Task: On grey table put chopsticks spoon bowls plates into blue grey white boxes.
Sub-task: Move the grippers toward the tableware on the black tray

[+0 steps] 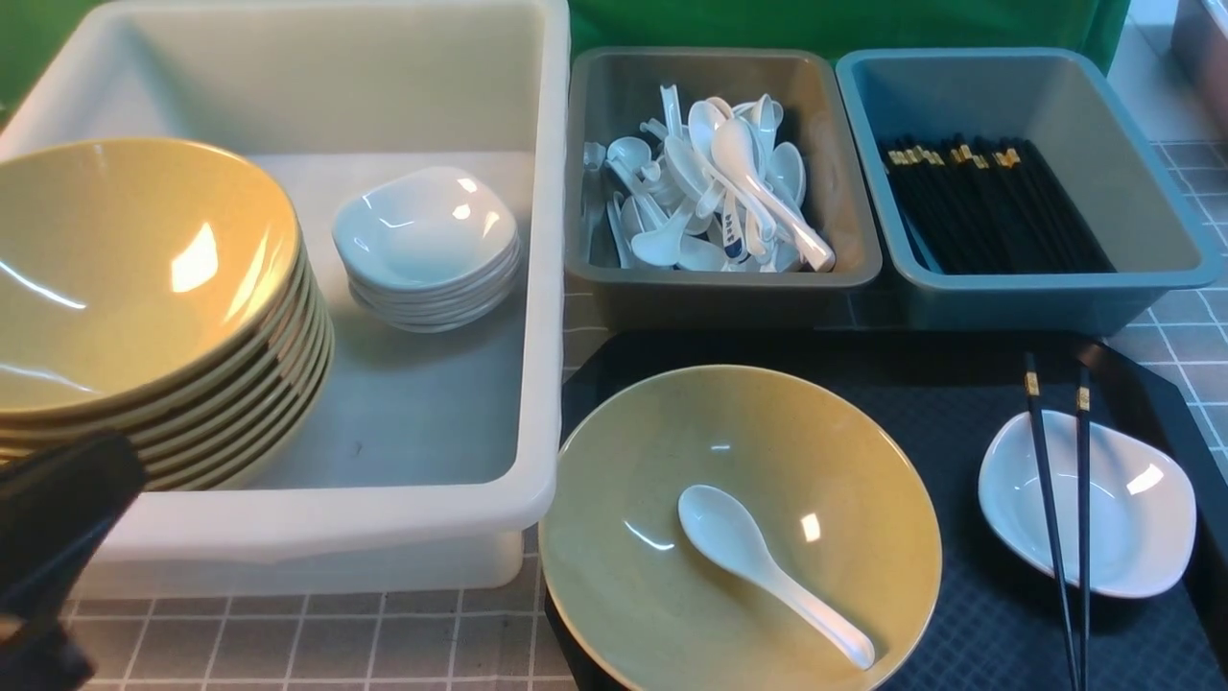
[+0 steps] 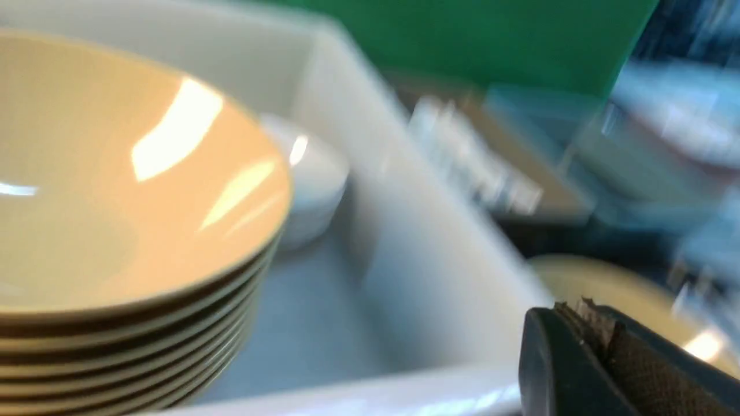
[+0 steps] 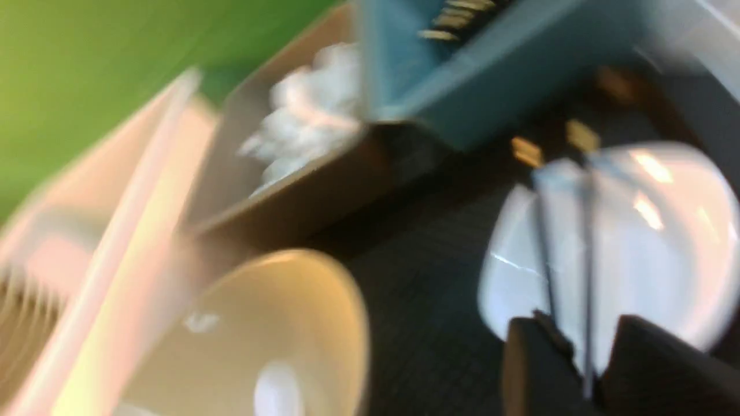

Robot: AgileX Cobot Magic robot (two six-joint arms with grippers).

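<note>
The right hand (image 3: 589, 352) is hanging well above the table, short of the small white plate (image 1: 1132, 509), with its two fingers apart. The pair of chopsticks (image 1: 1052, 499) is beyond and below them, not in the gap between them. This pair is lying across the plate, and the plate is sitting on the right part of the black tray (image 1: 959, 403).

On the same tray, to the left, a yellow bowl (image 1: 624, 595) is standing with a white spoon (image 1: 758, 561) lying inside it.

Behind the tray, the grey box (image 1: 720, 280) is holding a heap of spoons (image 1: 729, 182), and the blue box (image 1: 1055, 293) beside it is holding a bundle of chopsticks (image 1: 998, 206). The white box (image 1: 542, 288) on the left is carrying a stack of bowls (image 1: 144, 288) and a pile of plates (image 1: 427, 240).

The left hand (image 1: 58, 537) is showing only as a dark shape over the counter (image 1: 288, 643), in front of the white box; its fingers are together.
</note>
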